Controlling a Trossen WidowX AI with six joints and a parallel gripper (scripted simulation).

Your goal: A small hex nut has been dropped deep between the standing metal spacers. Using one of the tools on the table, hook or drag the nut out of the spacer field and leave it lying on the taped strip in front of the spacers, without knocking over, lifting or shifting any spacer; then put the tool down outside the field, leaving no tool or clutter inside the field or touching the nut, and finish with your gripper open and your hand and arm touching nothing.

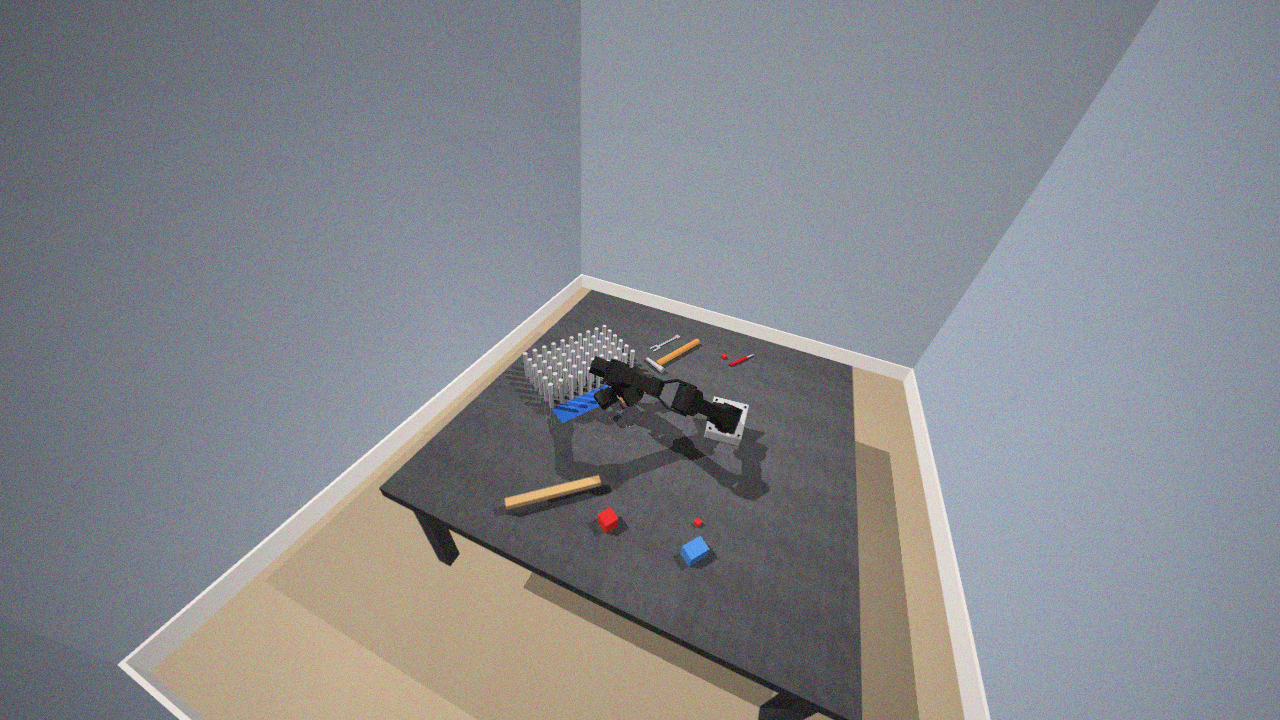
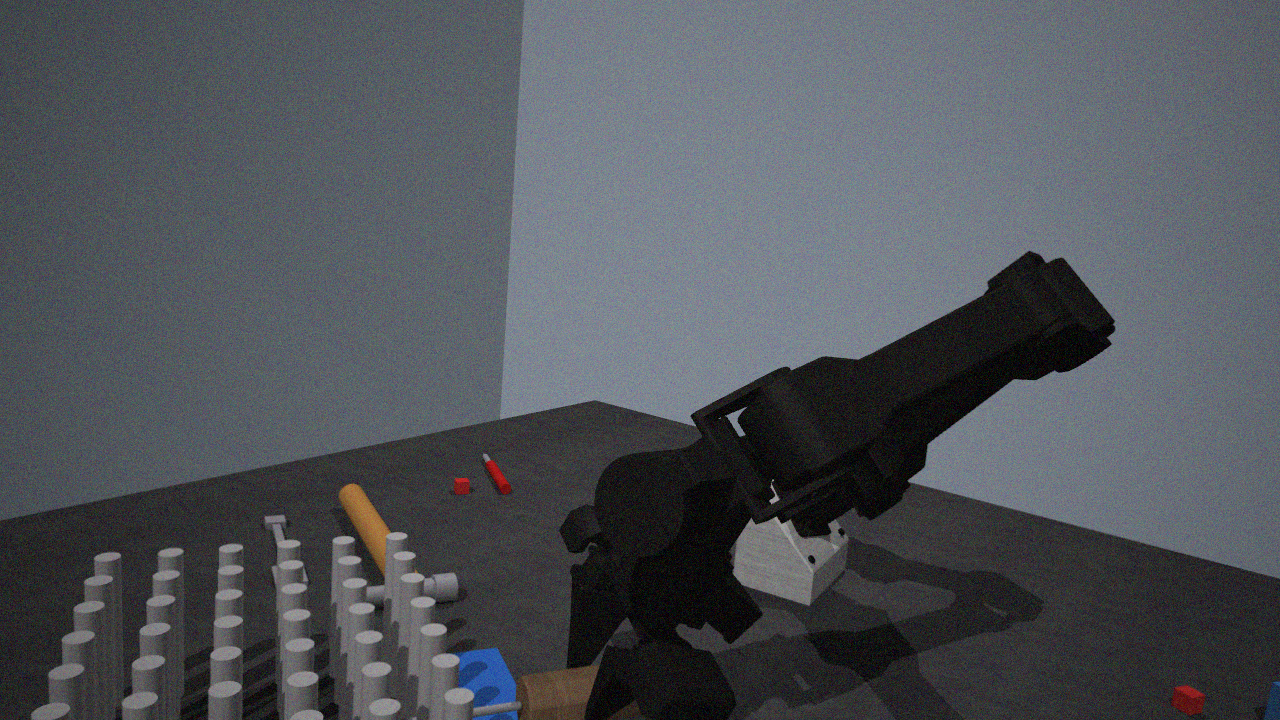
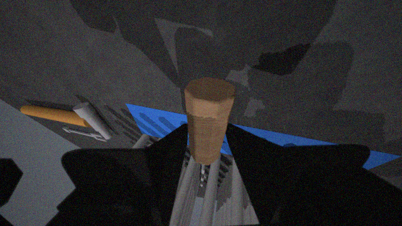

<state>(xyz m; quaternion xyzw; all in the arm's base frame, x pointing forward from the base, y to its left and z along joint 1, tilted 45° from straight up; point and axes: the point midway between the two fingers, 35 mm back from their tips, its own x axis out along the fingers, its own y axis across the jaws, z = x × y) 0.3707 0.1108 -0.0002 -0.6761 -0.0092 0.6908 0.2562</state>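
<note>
My gripper is shut on the wooden handle of a tool, just in front of the spacers. The tool's thin metal shaft runs from the handle over the strip to the spacers; its far end is hidden among them. The grey metal spacers stand upright in rows. The blue taped strip lies along their front, partly hidden by the gripper. I cannot make out the nut in any view.
A hammer and a wrench lie beside the field. A small red cube and red tool lie beyond. A wooden bar, red cube and blue block lie opposite.
</note>
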